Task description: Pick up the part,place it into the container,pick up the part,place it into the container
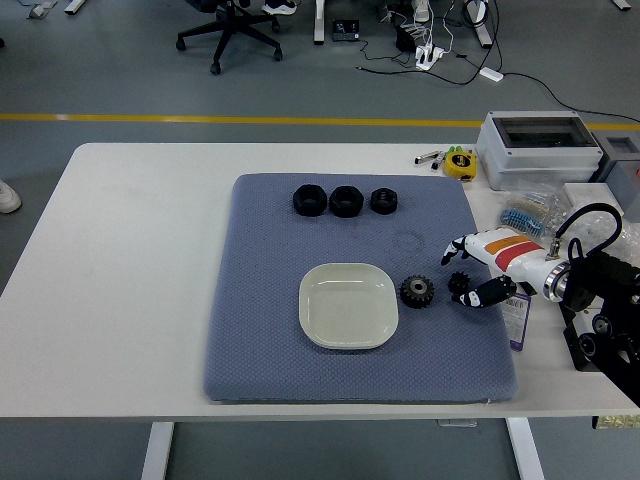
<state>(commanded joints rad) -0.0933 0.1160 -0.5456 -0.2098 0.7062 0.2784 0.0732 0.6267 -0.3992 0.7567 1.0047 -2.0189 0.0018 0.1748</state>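
Observation:
A white square dish (348, 305) sits on the blue-grey mat (270, 350). Just right of it lies a black gear (417, 291). A second, smaller black gear (460, 282) lies further right, against my right hand (472, 271). That hand reaches in from the right edge with its fingers spread, the thumb below the small gear and the fingers above it, holding nothing. Three black round parts (344, 201) stand in a row at the back of the mat. My left hand is out of view.
A grey electrical box (538, 145) stands at the table's back right, with a yellow tape measure (460, 162) and pens beside it. Plastic bags and a small purple card (515, 320) lie right of the mat.

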